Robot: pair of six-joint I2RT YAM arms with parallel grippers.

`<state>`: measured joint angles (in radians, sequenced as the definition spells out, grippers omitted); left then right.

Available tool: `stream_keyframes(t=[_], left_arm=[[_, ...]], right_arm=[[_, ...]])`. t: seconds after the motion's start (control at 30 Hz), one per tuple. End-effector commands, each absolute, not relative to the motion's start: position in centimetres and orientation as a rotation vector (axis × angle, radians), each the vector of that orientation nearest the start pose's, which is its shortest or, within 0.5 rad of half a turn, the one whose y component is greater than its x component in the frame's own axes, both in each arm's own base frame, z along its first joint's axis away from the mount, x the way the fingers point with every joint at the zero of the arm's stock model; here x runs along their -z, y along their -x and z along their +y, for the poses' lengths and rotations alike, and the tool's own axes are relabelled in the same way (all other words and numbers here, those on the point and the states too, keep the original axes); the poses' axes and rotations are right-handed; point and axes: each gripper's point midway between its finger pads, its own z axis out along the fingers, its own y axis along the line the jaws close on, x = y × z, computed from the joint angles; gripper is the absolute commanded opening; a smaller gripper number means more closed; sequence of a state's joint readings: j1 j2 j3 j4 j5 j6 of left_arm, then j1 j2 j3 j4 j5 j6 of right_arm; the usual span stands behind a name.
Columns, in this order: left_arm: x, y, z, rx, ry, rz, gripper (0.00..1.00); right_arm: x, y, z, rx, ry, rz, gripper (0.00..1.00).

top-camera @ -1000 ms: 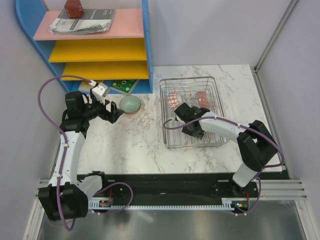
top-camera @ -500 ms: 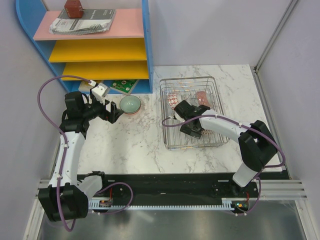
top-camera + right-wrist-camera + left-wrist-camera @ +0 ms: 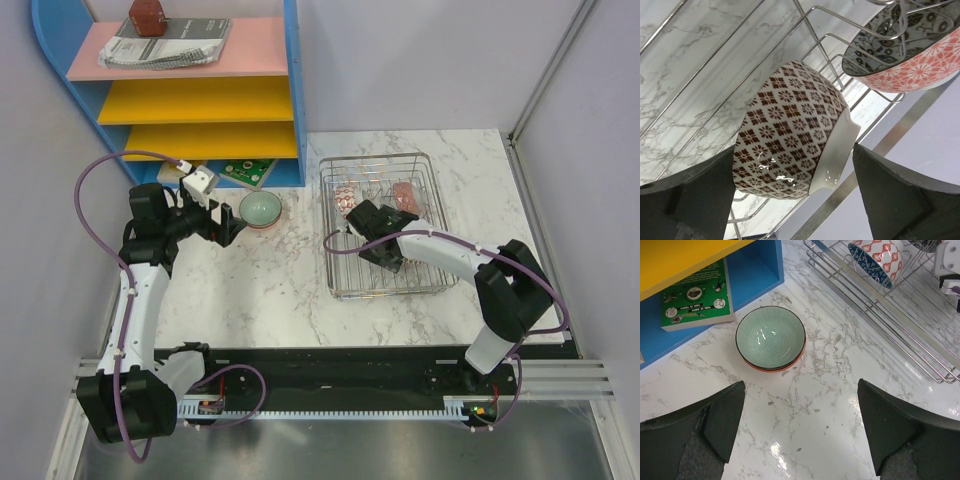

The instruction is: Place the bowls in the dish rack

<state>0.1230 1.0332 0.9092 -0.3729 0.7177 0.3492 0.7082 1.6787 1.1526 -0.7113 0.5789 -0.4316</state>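
The left gripper (image 3: 800, 400) hangs wide open well above the green bowl (image 3: 770, 336), nested in a red bowl (image 3: 771, 368) on the table (image 3: 830, 390) beside the blue shelf (image 3: 755, 265); it should pinch only the top rim and lift 1 bowl. Farther off, the right gripper (image 3: 792, 165), also spread wide, flanks a brown-patterned bowl (image 3: 790, 125) tilted in the dish rack (image 3: 375, 157) and should back straight out.

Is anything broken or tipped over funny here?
Nothing really stands out. The brown-patterned bowl and the red flowery bowl lean on their sides in the dish rack, as racked bowls do. The green bowl sits upright on the table, nested in an orange bowl. No cracks or spills show.
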Motion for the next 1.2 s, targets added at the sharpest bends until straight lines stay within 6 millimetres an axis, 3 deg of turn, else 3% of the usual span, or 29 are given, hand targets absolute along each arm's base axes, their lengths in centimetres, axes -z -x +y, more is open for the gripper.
stream_keyframes(t=[0.0,0.3,0.77,1.17], left_arm=[[-24.3,-31.3,-6.9,0.448,-0.666,1.822,1.00],[-24.4,-31.3,-6.9,0.445,-0.668,1.819,1.00],[-24.2,-31.2,-6.9,0.445,-0.672,1.822,1.00],[-24.3,-31.2,-6.9,0.446,-0.670,1.822,1.00]], right_arm=[[-11.2,-32.5,12.3,0.821,1.273,2.214,0.98],[-11.7,-31.4,13.1,0.834,1.352,2.170,0.98],[-10.0,-29.6,15.1,0.592,1.413,2.216,0.98],[-11.6,-32.2,12.9,0.861,1.268,2.072,0.98]])
